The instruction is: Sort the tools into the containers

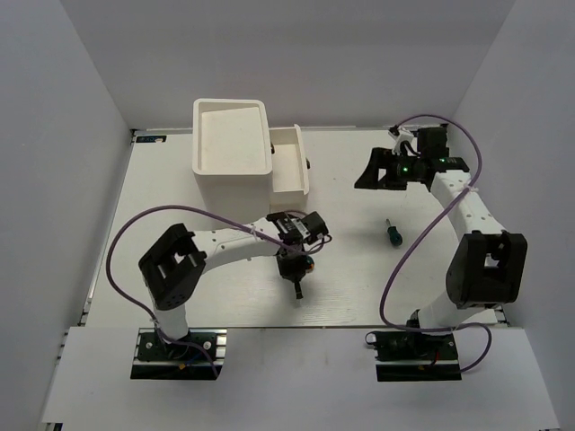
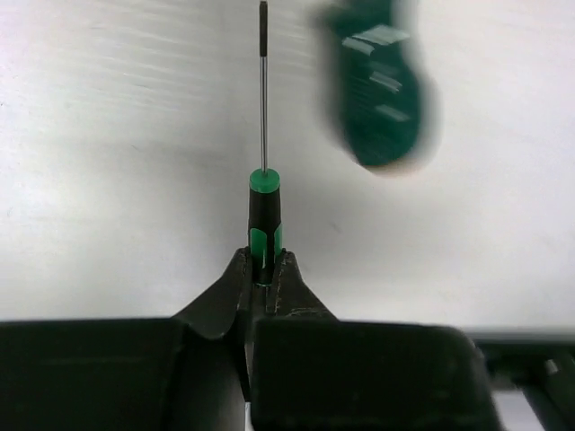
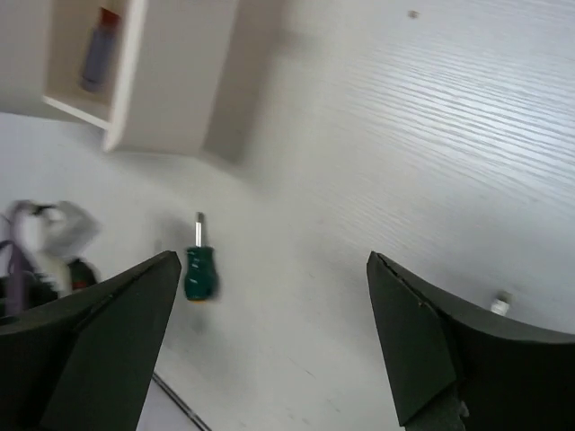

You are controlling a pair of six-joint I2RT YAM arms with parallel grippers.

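The white box container (image 1: pixel 232 148) stands at the back, with one drawer (image 1: pixel 289 166) pulled out to its right. My left gripper (image 1: pixel 295 268) is in front of the drawer, shut on the green-and-black handle of a thin screwdriver (image 2: pixel 264 211). Its dark shaft (image 2: pixel 263 90) points away over the table. A blurred stubby green screwdriver (image 2: pixel 382 90) lies just beside it. Another stubby green screwdriver (image 1: pixel 393 234) lies at mid-right. My right gripper (image 1: pixel 367 172) hovers open behind it with nothing between its fingers. The right wrist view shows the open gripper (image 3: pixel 274 269), a stubby screwdriver (image 3: pixel 199 272) and the drawer (image 3: pixel 171 81).
Inside the open drawer lies a bluish item with a red end (image 3: pixel 97 49). The left arm's purple cable (image 1: pixel 135 233) loops over the table's left side, and the right arm's cable (image 1: pixel 404 260) hangs at the right. White walls enclose the table on three sides.
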